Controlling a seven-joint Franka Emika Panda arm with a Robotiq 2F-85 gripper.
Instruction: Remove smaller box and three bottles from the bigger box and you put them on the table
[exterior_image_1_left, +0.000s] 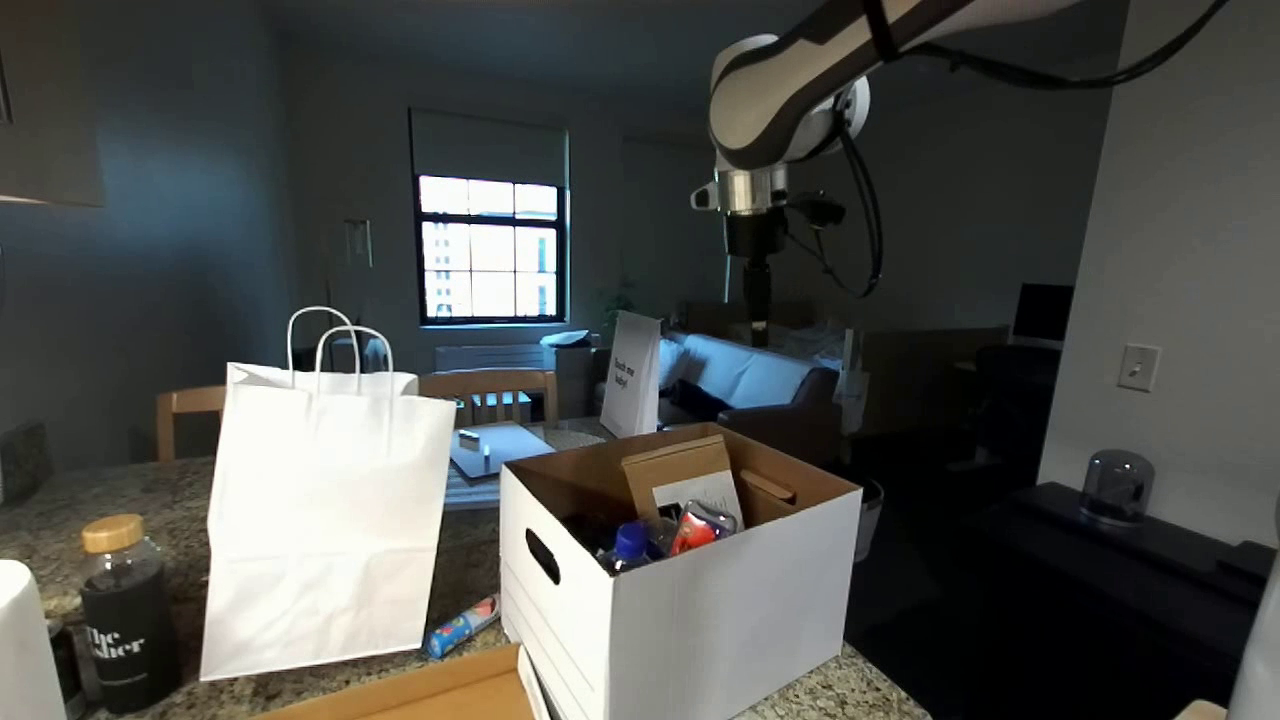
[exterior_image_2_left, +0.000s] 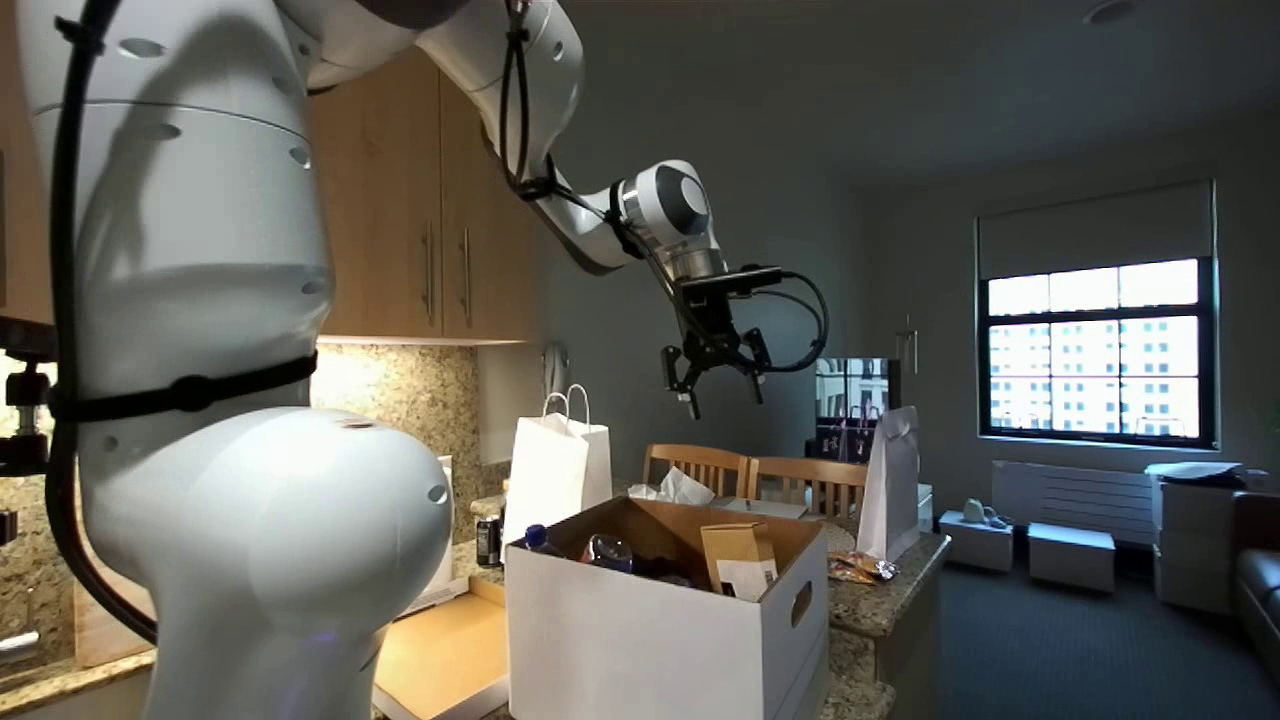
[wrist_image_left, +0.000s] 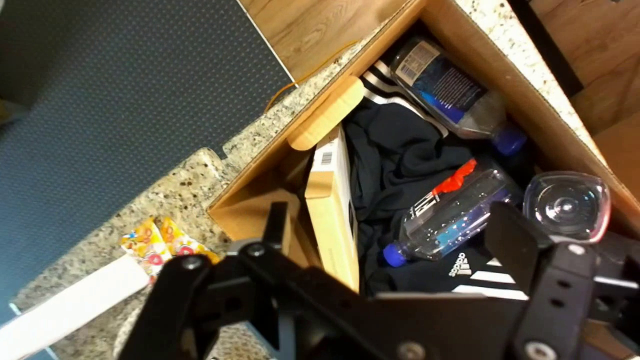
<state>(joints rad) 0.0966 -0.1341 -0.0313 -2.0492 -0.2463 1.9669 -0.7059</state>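
The cloth (wrist_image_left: 392, 155) says "adidas"; the jar (exterior_image_1_left: 128, 620), "The" above "sher"; the far bag (exterior_image_1_left: 632, 375), "me baby!" after a blurred word. Barcodes mark the small box (wrist_image_left: 332, 220) and one bottle (wrist_image_left: 447, 92) — its fine print too small — while lettering on a second bottle (wrist_image_left: 452, 217) is too unclear.

Dim all around my pincer (exterior_image_2_left: 725, 399), the window (exterior_image_1_left: 493, 250) glaring well beyond it
In both exterior views its white is blown out; well apart from my pincer, warm light pools on the stone wall (exterior_image_2_left: 385, 385). Below my pincer, glints dot a clear bottle (wrist_image_left: 450, 217).
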